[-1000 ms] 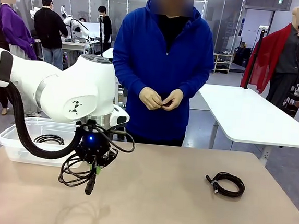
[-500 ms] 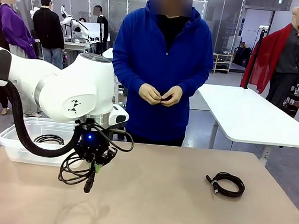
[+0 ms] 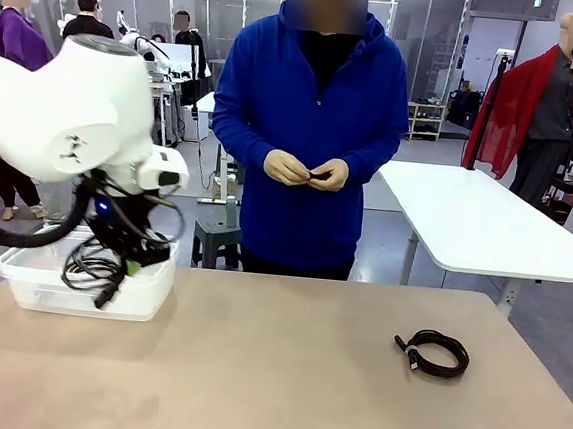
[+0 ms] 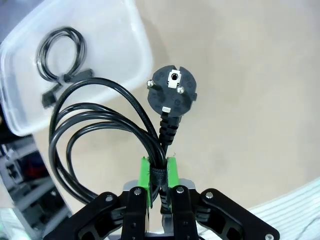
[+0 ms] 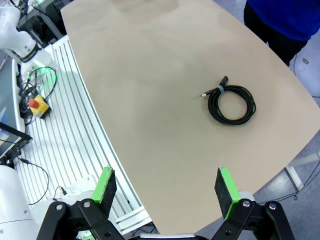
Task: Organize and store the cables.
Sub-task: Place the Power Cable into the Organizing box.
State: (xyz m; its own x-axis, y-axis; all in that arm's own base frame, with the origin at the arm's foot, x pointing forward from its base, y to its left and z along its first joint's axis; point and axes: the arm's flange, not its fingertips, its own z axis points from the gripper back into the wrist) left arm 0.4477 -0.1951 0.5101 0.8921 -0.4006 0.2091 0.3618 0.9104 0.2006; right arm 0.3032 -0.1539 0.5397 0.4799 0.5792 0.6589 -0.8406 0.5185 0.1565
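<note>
My left gripper (image 3: pixel 134 264) (image 4: pixel 159 175) is shut on a coiled black power cable (image 3: pixel 91 268) (image 4: pixel 100 125) with a round chunky plug (image 4: pixel 172 91). It hangs over the near right edge of a clear plastic bin (image 3: pixel 29 287) (image 4: pixel 120 45) at the table's left. A smaller coiled cable (image 4: pixel 60 52) lies inside the bin. Another black coiled cable (image 3: pixel 433 352) (image 5: pixel 231 102) with a slim connector rests on the table at the right. My right gripper (image 5: pixel 165 187) stands open high above the table's near part, nothing between its green pads.
A person in a blue top stands at the far side, hands (image 3: pixel 305 170) together at the waist. The tan table (image 3: pixel 282 375) is bare between bin and right cable. A red emergency button box (image 5: pixel 37 105) lies off the table edge.
My left arm has swung left and up, carrying the power cable from over the table's left-middle to above the bin. The right cable and the person have stayed put.
</note>
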